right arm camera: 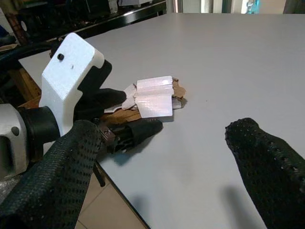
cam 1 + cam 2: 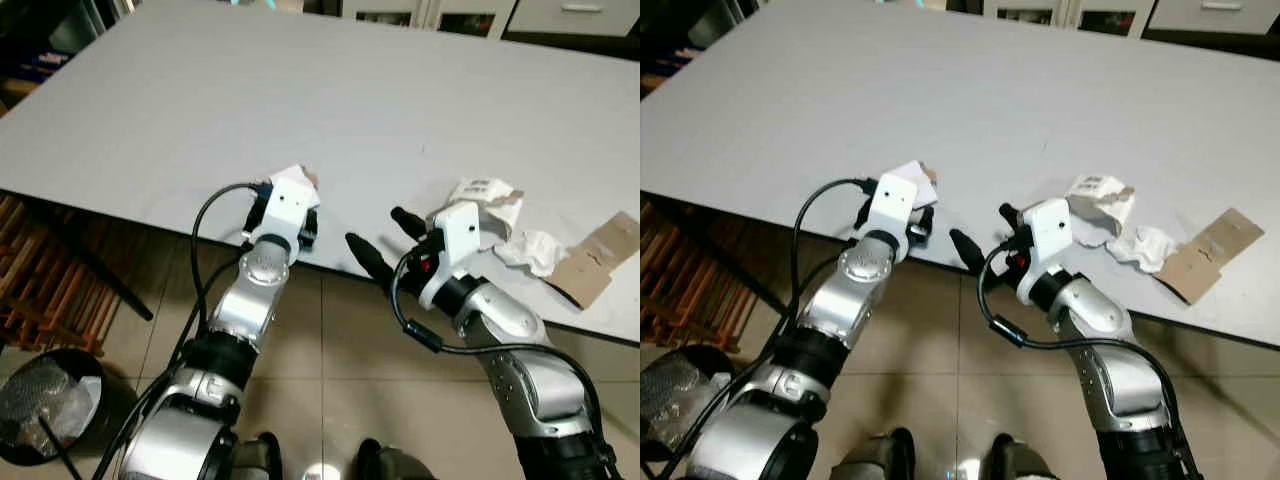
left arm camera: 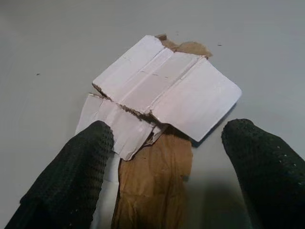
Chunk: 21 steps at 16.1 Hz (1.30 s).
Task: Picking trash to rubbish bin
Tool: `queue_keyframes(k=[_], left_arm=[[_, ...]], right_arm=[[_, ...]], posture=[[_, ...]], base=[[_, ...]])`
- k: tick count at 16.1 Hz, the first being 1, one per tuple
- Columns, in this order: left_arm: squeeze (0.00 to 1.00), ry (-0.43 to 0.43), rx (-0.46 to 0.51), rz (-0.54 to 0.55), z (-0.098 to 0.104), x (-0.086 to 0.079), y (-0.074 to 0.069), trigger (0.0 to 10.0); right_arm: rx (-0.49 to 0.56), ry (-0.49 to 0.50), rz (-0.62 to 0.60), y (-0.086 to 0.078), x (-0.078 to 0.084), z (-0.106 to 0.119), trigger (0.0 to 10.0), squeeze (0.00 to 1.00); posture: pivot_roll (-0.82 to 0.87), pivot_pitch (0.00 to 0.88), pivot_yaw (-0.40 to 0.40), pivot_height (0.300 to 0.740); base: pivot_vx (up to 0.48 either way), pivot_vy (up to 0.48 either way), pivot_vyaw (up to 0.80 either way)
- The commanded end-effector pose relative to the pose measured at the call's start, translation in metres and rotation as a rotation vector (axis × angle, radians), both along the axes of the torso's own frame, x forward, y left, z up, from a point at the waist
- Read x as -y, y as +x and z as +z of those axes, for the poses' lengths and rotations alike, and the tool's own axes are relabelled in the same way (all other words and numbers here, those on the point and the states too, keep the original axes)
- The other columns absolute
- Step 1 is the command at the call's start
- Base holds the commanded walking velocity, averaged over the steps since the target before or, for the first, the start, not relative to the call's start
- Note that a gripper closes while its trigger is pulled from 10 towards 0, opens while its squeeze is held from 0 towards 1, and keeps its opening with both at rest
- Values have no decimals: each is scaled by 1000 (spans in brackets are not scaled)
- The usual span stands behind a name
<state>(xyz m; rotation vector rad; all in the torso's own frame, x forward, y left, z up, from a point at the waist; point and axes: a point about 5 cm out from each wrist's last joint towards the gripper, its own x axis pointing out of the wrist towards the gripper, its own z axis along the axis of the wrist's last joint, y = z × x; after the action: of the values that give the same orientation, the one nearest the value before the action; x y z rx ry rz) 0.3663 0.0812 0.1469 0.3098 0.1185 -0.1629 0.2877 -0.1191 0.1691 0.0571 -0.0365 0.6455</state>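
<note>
A torn piece of cardboard (image 3: 167, 90), white on top and brown beneath, lies flat near the front edge of the grey table (image 2: 300, 90). My left gripper (image 3: 167, 138) is open just behind it, one black finger on each side of its near end. My right gripper (image 2: 373, 228) is open too, hovering at the table edge and pointing left toward the cardboard (image 1: 155, 95) with nothing between its fingers. More trash lies to the right: a crumpled white wrapper (image 2: 488, 198), a wad of white paper (image 2: 530, 248) and a flat brown cardboard strip (image 2: 600, 255).
A black rubbish bin (image 2: 40, 400) with a clear liner stands on the tiled floor at my lower left, below the table edge. Wooden slats (image 2: 40, 290) lean under the table on the left. Dark shelves and cabinets line the far side.
</note>
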Motion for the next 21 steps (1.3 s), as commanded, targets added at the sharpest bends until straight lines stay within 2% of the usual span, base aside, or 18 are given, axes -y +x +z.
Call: queue_keyframes(k=[1, 2, 4, 6, 9, 10, 12, 16, 21], left_arm=[[0, -17, -14, -47, 2, 10, -7, 10000], [0, -21, 10, -54, 9, 11, -9, 10000], [0, -29, 130, -88, 37, 15, -12, 10000], [0, -24, 187, -103, 52, 17, -14, 10000], [0, -20, 204, -98, 65, 16, -17, 10000], [0, -5, 196, -63, 66, 10, -15, 10000], [0, 26, 170, -9, 59, -1, -9, 10000], [0, 68, 114, 28, 41, -13, -3, 10000], [0, 12, 53, 25, 23, -18, 0, 10000]], right_arm=[[6, 0, 21, -1, -2, 1, 10000, 0], [6, 2, 20, -1, -3, 1, 10000, 0], [10, 12, 13, 0, -3, 2, 10000, 0], [11, 14, 13, 0, -3, 3, 10000, 0], [12, 17, 13, 1, -3, 3, 10000, 0], [11, 18, 12, 1, -3, 3, 10000, 0], [11, 19, 11, 1, -4, 2, 10000, 0], [10, 18, 8, 1, -3, 2, 10000, 0], [9, 16, 8, 0, -2, 2, 10000, 0]], posture=[[-72, 185, 24, 740], [-72, 185, 24, 740], [-71, 183, 26, 740], [-69, 181, 26, 740], [-69, 181, 27, 740], [-67, 181, 28, 740], [-71, 182, 28, 740], [-71, 184, 28, 740], [-73, 188, 23, 740]], base=[[0, 0, 0], [0, 0, 0], [0, 0, 0], [0, 0, 0], [0, 0, 0], [0, 0, 0], [0, 0, 0], [0, 0, 0], [0, 0, 0]])
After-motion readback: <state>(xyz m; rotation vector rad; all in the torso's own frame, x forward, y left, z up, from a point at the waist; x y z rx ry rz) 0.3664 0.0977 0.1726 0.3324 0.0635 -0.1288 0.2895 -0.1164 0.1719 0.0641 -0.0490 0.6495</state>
